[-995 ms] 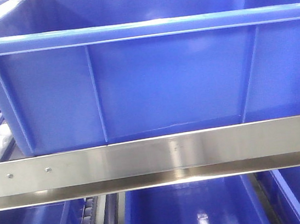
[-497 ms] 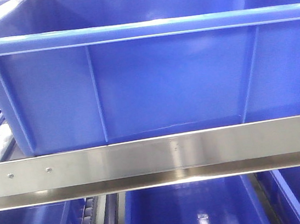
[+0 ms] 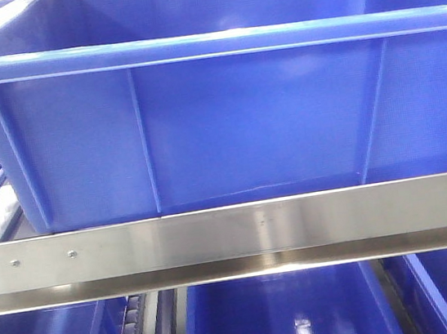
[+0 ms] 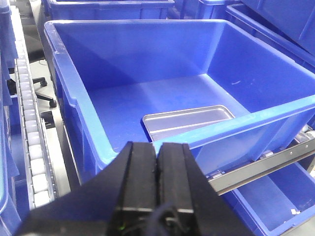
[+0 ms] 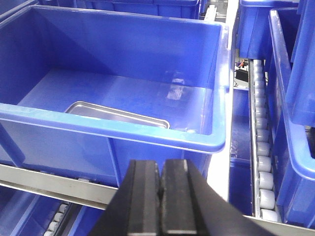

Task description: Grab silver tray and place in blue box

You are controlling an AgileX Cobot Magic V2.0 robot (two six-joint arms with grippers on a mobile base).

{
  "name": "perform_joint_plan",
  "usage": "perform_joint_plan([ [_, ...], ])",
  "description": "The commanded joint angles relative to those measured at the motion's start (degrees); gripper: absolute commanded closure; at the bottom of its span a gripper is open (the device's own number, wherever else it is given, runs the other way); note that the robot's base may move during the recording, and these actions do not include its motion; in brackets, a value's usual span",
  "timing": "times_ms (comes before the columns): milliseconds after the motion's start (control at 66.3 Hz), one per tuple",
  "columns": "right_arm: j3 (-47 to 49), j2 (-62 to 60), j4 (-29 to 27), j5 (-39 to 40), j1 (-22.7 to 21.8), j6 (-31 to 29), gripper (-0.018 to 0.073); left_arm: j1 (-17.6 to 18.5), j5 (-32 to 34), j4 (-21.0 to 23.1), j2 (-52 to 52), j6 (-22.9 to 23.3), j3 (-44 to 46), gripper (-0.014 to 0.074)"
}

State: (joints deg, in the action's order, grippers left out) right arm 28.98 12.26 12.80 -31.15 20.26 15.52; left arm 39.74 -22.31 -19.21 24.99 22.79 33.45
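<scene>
Since the silver tray (image 4: 189, 121) already lies flat on the floor of the blue box (image 4: 74, 93), close against the near wall and partly hidden behind its rim, the placing looks done. The right wrist view shows the same: tray (image 5: 115, 116) on the floor, tucked under the near rim of the box (image 5: 219, 88).

Left gripper (image 4: 158, 184): fingers pressed together, nothing between them, hanging outside and in front of the box. Right gripper (image 5: 160, 196): likewise clenched on nothing, in front of the near wall, toward the box's right corner.

Front view: only the box's outer wall (image 3: 226, 125) above a steel rail (image 3: 233, 236); no arm, no tray visible. Across the last second this view is unchanged, so box and rack are settled. Nothing is stirring there.

Roller tracks (image 5: 263, 162) flank the box; more blue crates (image 5: 295, 73) on both sides and below.

Judgement: task essentially complete; both arms clear, only a retreat remains.
</scene>
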Motion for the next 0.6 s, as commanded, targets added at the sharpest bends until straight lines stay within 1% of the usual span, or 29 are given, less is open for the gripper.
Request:
perform_joint_plan([
  [0, 1.6, 0.6, 1.2, 5.3, 0.0, -0.7, 0.0502, 0.3, 4.8, -0.7, 0.2, 0.0, 1.8, 0.0691],
  [60, 1.6, 0.6, 1.2, 5.3, 0.0, -0.7, 0.0502, 0.3, 4.8, -0.4, 0.2, 0.0, 1.6, 0.0691],
  [121, 1.6, 0.6, 1.2, 5.3, 0.0, -0.7, 0.0502, -1.0, 4.6, 0.7, -0.3, -0.3, 1.5, 0.0691],
  [151, 1.6, 0.6, 1.2, 5.3, 0.0, -0.7, 0.0502, -2.1, 4.6, 1.9, -0.9, -2.5, 1.5, 0.0691],
  [196, 1.6, 0.6, 1.2, 5.3, 0.0, -0.7, 0.0502, -4.3, 5.0, 5.6, -1.9, -8.6, 1.1, 0.0691],
  [211, 1.6, 0.6, 1.2, 5.3, 0.0, -0.7, 0.0502, -5.4, 5.3, 7.6, -2.4, -11.1, 0.6, 0.0691],
  [256, 1.6, 0.6, 1.2, 5.3, 0.0, -0.7, 0.0502, -8.3, 6.0, 12.0, -3.9, -16.3, -0.5, 0.0691],
  [302, 1.6, 0.6, 1.2, 5.3, 0.0, -0.7, 0.0502, -11.4, 7.1, 15.2, -5.6, -19.9, -2.1, 0.0691],
  [362, 1.6, 0.6, 1.2, 5.3, 0.0, -0.7, 0.0502, -15.6, 8.7, 18.0, -8.2, -22.8, -5.3, 0.0691],
  [407, 1.6, 0.6, 1.2, 5.3, 0.0, -0.7, 0.0502, -19.2, 10.1, 18.9, -10.6, -22.8, -8.2, 0.0691],
  [482, 1.6, 0.6, 1.2, 5.3, 0.0, -0.7, 0.0502, -24.0, 11.4, 20.3, -14.2, -22.8, -12.3, 0.0691],
  [588, 1.6, 0.6, 1.2, 5.3, 0.0, -0.7, 0.0502, -29.7, 13.7, 21.6, -18.9, -23.1, -18.6, 0.0691],
])
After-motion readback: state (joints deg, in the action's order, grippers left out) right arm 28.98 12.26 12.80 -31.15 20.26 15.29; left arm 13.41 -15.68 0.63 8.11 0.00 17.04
